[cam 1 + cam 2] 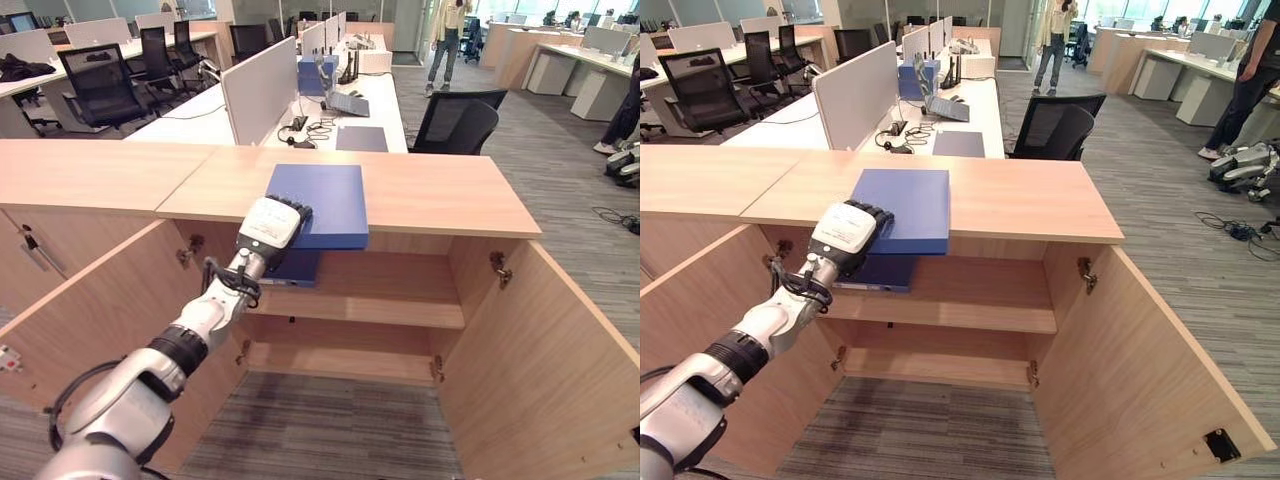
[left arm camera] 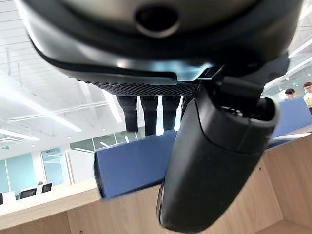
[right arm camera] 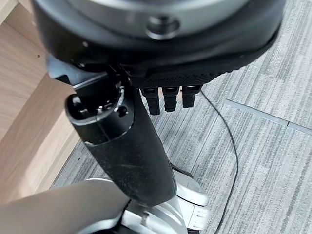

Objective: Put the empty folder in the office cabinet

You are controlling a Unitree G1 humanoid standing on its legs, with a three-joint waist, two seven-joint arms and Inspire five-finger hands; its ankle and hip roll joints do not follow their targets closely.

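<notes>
A flat blue folder (image 1: 325, 200) lies on the wooden cabinet top (image 1: 440, 195), its near edge hanging out past the front. My left hand (image 1: 268, 225) is at the folder's near left corner. Its straight fingers (image 2: 148, 112) lie over the top and its thumb (image 2: 209, 161) reaches under the overhang. A second blue item (image 1: 298, 268) sits on the upper shelf (image 1: 400, 310) just below that hand. The cabinet stands with both doors swung wide. My right hand (image 3: 122, 141) hangs low over the carpet beside the cabinet side, fingers relaxed, holding nothing.
The right door (image 1: 540, 370) and left door (image 1: 90, 310) jut out toward me. A lower shelf (image 1: 340, 360) sits under the upper one. Behind the cabinet are a desk with a divider (image 1: 260, 90), a black chair (image 1: 460, 120) and a person (image 1: 450, 45) far off.
</notes>
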